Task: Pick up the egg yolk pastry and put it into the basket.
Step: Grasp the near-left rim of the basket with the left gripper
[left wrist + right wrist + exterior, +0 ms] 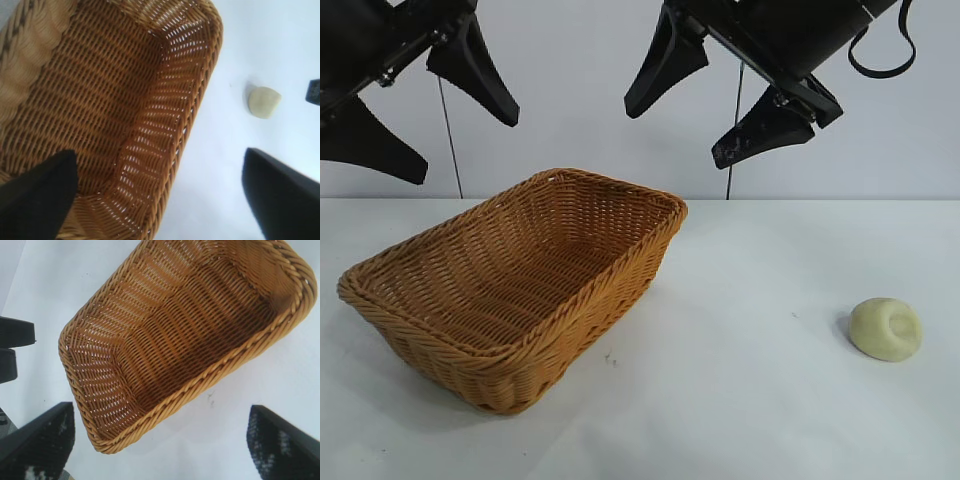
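Exterior view: egg yolk pastry (886, 329) outside basket (520, 385)

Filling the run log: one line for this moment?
left gripper open, raised | right gripper open, raised | egg yolk pastry on table | basket empty

Counter (750, 400): white, bare between basket and pastry; wide open lane from 6 o'clock to 3 o'clock.

Basket (380, 300): only large obstacle, at 9 o'clock of centre, set diagonally. Flared walls and braided rim stand well above the counter; interior holds nothing, mouth open from above.

Pastry (886, 329): alone at 3 o'clock, well apart from the basket, bare counter on every side, nothing over it.

Left hand (420, 120): fingers spread, high above the basket's 10 o'clock end.

Right hand (690, 105): fingers spread, high above the basket's 1 o'clock corner, clear air beneath.
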{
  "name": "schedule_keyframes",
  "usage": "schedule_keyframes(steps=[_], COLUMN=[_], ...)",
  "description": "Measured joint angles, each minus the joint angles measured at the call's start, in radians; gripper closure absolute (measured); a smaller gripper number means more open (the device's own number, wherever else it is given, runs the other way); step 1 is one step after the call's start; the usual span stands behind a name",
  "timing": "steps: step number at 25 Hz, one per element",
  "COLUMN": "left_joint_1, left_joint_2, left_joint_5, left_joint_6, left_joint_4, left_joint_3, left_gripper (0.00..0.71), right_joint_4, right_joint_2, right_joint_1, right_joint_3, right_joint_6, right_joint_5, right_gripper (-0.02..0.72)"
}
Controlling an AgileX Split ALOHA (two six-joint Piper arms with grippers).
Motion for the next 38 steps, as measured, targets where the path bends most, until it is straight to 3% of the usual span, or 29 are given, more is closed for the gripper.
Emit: schedule_keyframes(steps=[5,11,15,21,25,32,38], left_joint_1=[0.0,0.0,-0.005,-0.096,-0.112,-0.112,-0.112], left_joint_2=[-0.059,-0.138,-0.149,-0.149,-0.15,-0.133,-0.004], left_joint_5=[0.031,0.079,0.084,0.006,-0.041,-0.079,-0.131], left_joint_6=[-0.166,-0.547,-0.7,-1.01,-1.172,-1.227,-1.231], left_joint_4=[0.083,0.298,0.34,0.454,0.556,0.617,0.619], left_joint_3=[0.0,0.015,0.06,0.18,0.23,0.237,0.237], left_gripper=[0.025,0.025,0.025,0.025,0.025,0.025,0.025], right_joint_4=[0.0,0.0,0.0,0.0,0.0,0.0,0.0], right_joint_2=[0.0,0.0,0.0,0.0,0.0,0.0,0.0], right_joint_1=[0.0,0.0,0.0,0.0,0.0,0.0,0.0], right_joint_3=[0.0,-0.001,-0.001,-0.001,-0.001,-0.001,-0.001], right_joint_6=[0.0,0.0,0.0,0.0,0.0,0.0,0.0], right_joint_5=[0.0,0.0,0.0,0.0,0.0,0.0,0.005], right_gripper=[0.062,0.062,0.062,0.062,0.062,0.062,0.062])
